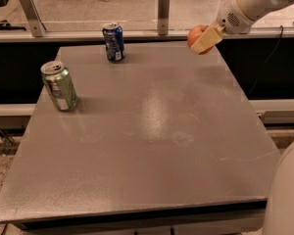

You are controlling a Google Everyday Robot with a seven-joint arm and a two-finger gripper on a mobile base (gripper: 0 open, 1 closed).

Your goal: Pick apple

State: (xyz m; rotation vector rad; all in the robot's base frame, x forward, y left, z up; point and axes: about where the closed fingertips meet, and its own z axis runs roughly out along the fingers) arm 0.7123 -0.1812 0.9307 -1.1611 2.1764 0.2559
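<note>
The apple (196,35) is small, round and red-orange. It hangs in the air above the far right corner of the grey table (152,131). My gripper (202,39) is shut on the apple, with a pale finger (206,39) across its front. The white arm (250,6) reaches in from the upper right. Part of the apple is hidden behind the finger.
A blue can (113,42) stands at the far middle of the table. A green can (59,85) stands near the left edge. A rail with metal posts (163,11) runs behind the table. A white robot part (286,195) fills the lower right corner.
</note>
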